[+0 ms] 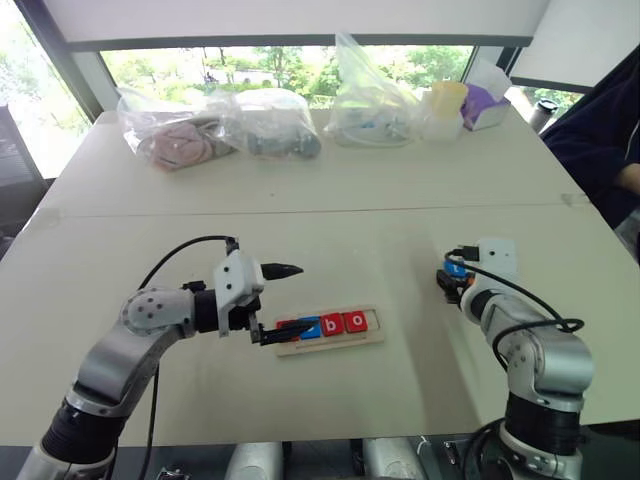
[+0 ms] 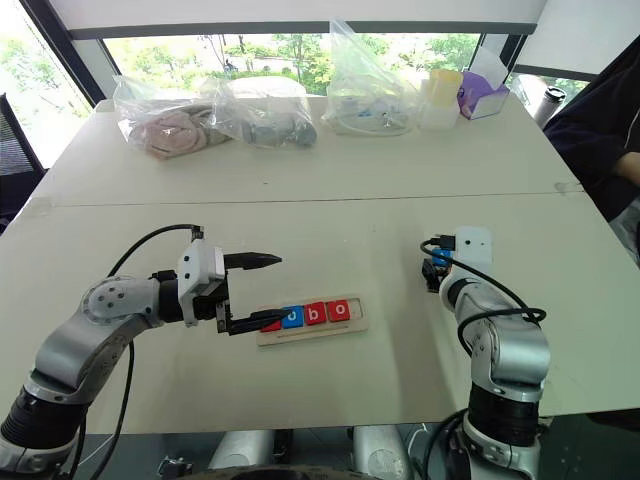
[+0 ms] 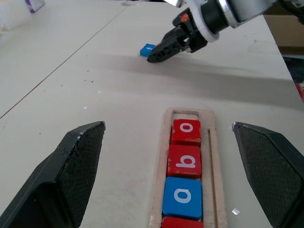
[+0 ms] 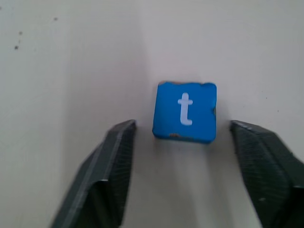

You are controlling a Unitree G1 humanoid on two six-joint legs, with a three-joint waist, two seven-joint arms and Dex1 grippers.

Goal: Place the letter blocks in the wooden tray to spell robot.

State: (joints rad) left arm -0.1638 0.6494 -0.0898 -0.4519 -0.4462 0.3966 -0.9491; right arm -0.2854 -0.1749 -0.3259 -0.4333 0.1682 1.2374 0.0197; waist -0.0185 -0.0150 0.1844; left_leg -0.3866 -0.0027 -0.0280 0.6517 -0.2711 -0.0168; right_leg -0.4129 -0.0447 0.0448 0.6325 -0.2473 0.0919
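The right gripper (image 4: 179,178) hangs just short of the small blue square "t" block (image 4: 185,111), fingers spread either side of it with daylight showing on both flanks — nothing pinched yet. That block lies flat on the pale table (image 1: 330,180), out toward the right edge, well apart from the tray.

To do this pick well, I'd say: slide the fingers further along until their pads sit level with the block's two side faces, keep it centred in the gap, then close evenly so it doesn't skid or twist. It's a low, flat tile, so the fingertips want to be almost grazing the tabletop.

Over by the near edge, the long pale-wood tray (image 3: 213,156) runs lengthwise along that edge, its long axis left-to-right across the table. In it sit a red block (image 3: 183,222) at the left end, partly hidden, then a blue "o" block (image 3: 183,196), a red "b" block (image 3: 185,161) and a red "o" block (image 3: 186,132), touching in a row. The open slot is at the tray's right end.

The left gripper (image 3: 171,178) hovers wide open over the tray's left end, holding nothing.

From the gripper's side the "t" reads upright; I reckon it'll need aligning with the row before going in.
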